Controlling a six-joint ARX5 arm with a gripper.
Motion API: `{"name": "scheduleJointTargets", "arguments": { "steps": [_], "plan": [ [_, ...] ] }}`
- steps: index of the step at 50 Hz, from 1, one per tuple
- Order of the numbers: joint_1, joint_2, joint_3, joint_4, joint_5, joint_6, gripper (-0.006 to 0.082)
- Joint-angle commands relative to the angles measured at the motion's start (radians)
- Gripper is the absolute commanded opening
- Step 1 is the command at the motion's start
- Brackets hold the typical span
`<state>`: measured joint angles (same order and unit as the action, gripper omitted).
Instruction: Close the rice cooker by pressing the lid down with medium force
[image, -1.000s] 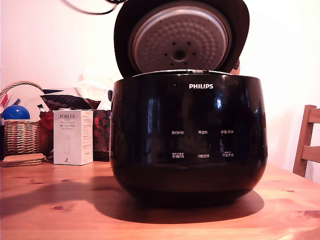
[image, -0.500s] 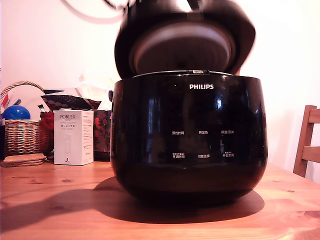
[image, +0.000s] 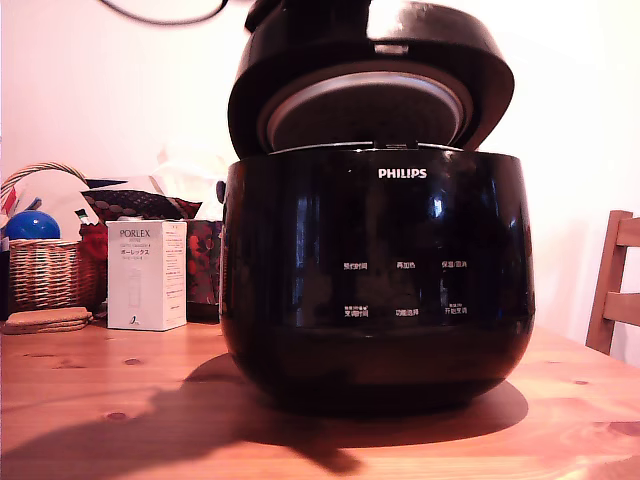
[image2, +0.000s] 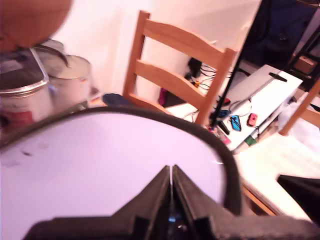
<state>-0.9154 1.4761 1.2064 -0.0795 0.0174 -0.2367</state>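
The hand (image2: 171, 172), fingers clenched together, presses against the half-lowered lid (image: 300, 60).

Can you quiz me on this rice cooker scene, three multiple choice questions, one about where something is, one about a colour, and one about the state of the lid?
1. In the exterior view, where is the white box relative to the rice cooker?
A. To its left
B. To its right
C. On top of it

2. What colour is the ball in the wicker basket?
A. Red
B. Blue
C. Yellow

3. How is the lid now?
A. Fully shut
B. Detached, lying on the table
C. Partly lowered, a gap left at the front

Answers:
1. A, the box stands at the exterior view's left of the cooker.
2. B, a blue ball shows above the basket rim.
3. C, its pale underside still shows above the pot's rim.
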Motion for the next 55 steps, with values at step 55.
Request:
{"name": "scheduleJointTargets", "arguments": {
  "steps": [55],
  "plan": [
    [-0.131,0.027,-0.178,-0.076,-0.132,-0.072,-0.0024]
  ]
}}
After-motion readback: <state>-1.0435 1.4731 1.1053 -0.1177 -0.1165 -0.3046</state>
